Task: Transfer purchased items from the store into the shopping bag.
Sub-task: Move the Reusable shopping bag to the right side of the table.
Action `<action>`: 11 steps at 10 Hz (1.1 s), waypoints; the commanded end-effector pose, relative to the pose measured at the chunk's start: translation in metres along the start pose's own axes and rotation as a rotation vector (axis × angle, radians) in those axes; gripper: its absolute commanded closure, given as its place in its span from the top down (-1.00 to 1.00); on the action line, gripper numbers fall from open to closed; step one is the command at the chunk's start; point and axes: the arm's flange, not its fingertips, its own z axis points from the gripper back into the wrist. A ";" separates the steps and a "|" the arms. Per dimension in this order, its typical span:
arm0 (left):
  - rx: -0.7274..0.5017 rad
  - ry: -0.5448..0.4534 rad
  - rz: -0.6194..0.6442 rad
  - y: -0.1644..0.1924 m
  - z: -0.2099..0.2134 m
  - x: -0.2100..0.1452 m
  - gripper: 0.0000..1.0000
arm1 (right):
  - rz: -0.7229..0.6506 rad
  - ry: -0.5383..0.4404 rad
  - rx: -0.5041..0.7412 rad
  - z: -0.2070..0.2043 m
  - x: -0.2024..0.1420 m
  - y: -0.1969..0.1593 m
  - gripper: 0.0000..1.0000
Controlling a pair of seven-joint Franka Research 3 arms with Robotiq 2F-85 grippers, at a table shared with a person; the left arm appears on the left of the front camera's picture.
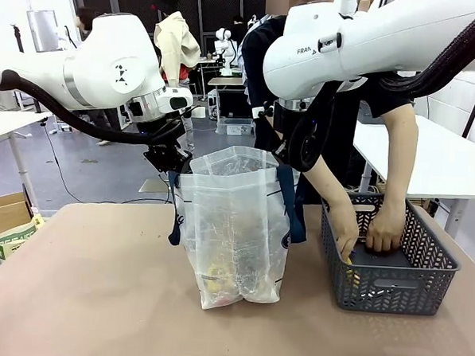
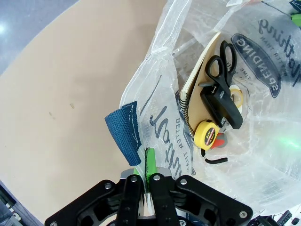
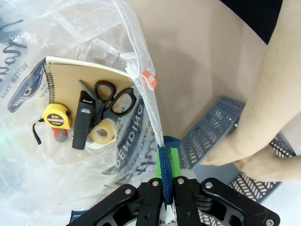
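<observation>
**Bag Held Open While Basket Is Emptied**

Front view: The shopping bag [image 1: 235, 226] is seen upright on the table [image 1: 80, 297], its mouth stretched wide. The rim on the bag's left side is gripped by the left gripper [image 1: 171, 163], and the right arm [image 1: 372, 37] is lowered over the bag's opposite side. Just beside the bag, on that opposite side, a dark grey basket [image 1: 422, 295] is being reached into by the person's hands [image 1: 386, 230].

Left wrist view: The left gripper's fingers are shown pressed together on the bag's thin plastic rim, just beside a navy strap [image 2: 124, 129]. The purchased items are seen lying at the bottom of the bag: a spiral notebook [image 2: 195, 106], black scissors [image 2: 225, 59], a yellow tape measure [image 2: 207, 133] and a tape roll [image 2: 236, 97].

Right wrist view: The bag's other navy strap is pinched between the closed fingers of the right gripper [image 3: 165, 175].

With several goods bagged and the basket being searched, the task is judged partly done, with more to be transferred.
</observation>
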 end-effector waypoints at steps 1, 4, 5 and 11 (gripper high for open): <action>0.000 0.001 0.007 0.001 -0.001 0.000 -1.00 | -0.004 0.002 -0.001 -0.001 0.000 0.000 -1.00; 0.000 0.001 0.007 0.001 -0.001 0.000 -1.00 | -0.004 0.002 -0.001 -0.001 0.000 0.000 -1.00; 0.000 0.001 0.007 0.001 -0.001 0.000 -1.00 | -0.004 0.002 -0.001 -0.001 0.000 0.000 -1.00; 0.000 0.001 0.007 0.001 -0.001 0.000 -1.00 | -0.004 0.002 -0.001 -0.001 0.000 0.000 -1.00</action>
